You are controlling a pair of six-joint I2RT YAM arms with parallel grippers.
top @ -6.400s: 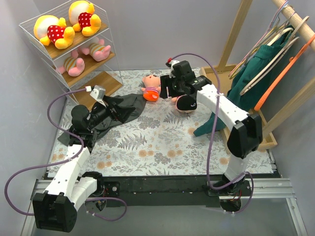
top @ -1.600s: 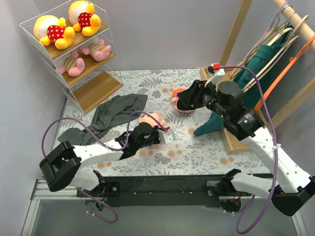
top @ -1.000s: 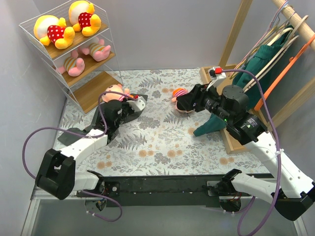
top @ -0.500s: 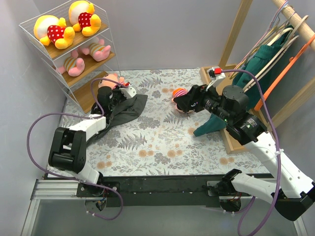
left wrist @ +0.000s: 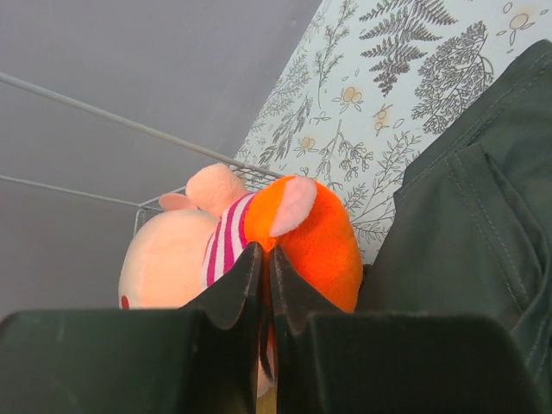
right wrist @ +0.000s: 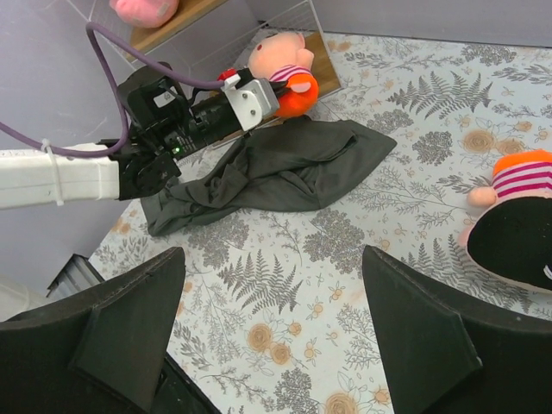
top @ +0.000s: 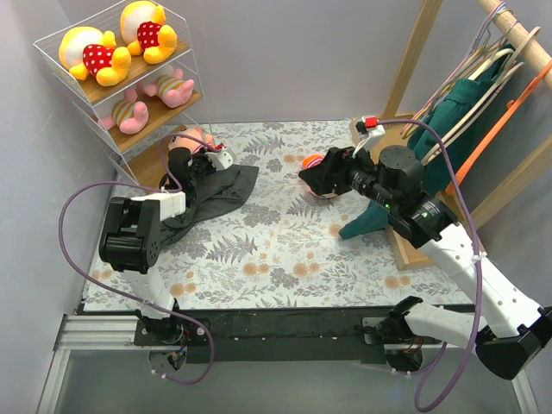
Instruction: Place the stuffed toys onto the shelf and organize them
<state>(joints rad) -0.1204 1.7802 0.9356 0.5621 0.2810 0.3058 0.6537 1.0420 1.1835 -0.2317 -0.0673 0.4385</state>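
Peach-orange doll (left wrist: 297, 237) sits right at the tips of the left jaws. Jaws are nearly closed and pinch it where the striped shirt meets the orange end. Wrist view shows only a sliver of gap btwn the fingers (left wrist: 226, 297). Doll is at the open front of the shelf (top: 148, 168), lowest board, by its front corner. Whether it rests on the board or hangs just off it, can't tell.

Left arm (top: 134, 231): elbow folded on the shelf side of the table (top: 285, 250), forearm low over the dark grey cloth (top: 220, 190), wrist aimed at the shelf's lowest level.

Doll's long axis runs crosswise to the jaws. Peach head is toward the shelf's wire frame, orange end away from the shelf, just beside the cloth.

Right arm (top: 431, 224) reaches out over the table, well apart from the shelf. Right jaws are spread wide w/ nothing btwn them, hovering near a second doll (right wrist: 516, 177). That doll lies on the table, also well apart from the shelf. A dark round shape overlaps it in the wrist view; can't tell what it is.

Already on the shelf: two yellow bears (top: 90, 53) on the top board, two pink pigs (top: 129, 115) on the middle board.
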